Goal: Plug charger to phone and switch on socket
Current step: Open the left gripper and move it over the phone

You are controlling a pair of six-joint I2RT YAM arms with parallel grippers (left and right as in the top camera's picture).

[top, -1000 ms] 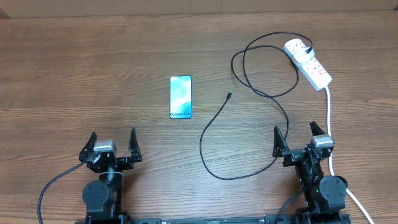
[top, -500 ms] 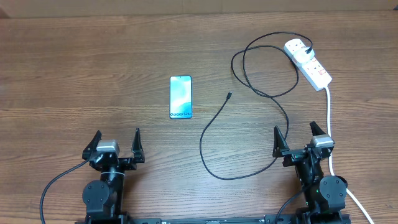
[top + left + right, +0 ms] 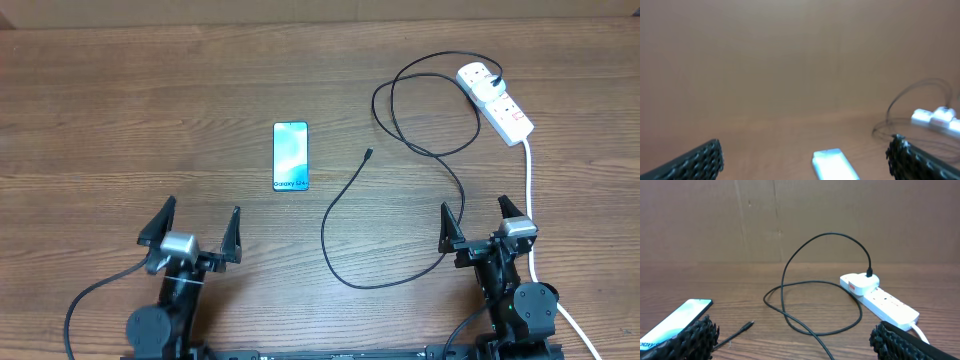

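Note:
The phone (image 3: 291,156) lies flat mid-table, turquoise screen up; it also shows blurred in the left wrist view (image 3: 834,164) and at the left edge of the right wrist view (image 3: 676,320). The charger cable (image 3: 345,205) loops across the table, its connector tip (image 3: 368,154) free to the right of the phone and seen in the right wrist view (image 3: 746,326). The white socket strip (image 3: 495,101) lies far right with a white plug in it (image 3: 879,298). My left gripper (image 3: 198,228) is open and empty, near the front edge below the phone. My right gripper (image 3: 479,222) is open and empty, front right.
The thick white cord (image 3: 530,215) runs from the socket strip down past my right gripper to the front edge. A brown cardboard wall (image 3: 800,220) stands behind the table. The table (image 3: 120,120) is dark wood.
My left gripper has moved a little forward and to the right and tilted, now nearer the phone. The right arm, phone, cable and socket have not moved.

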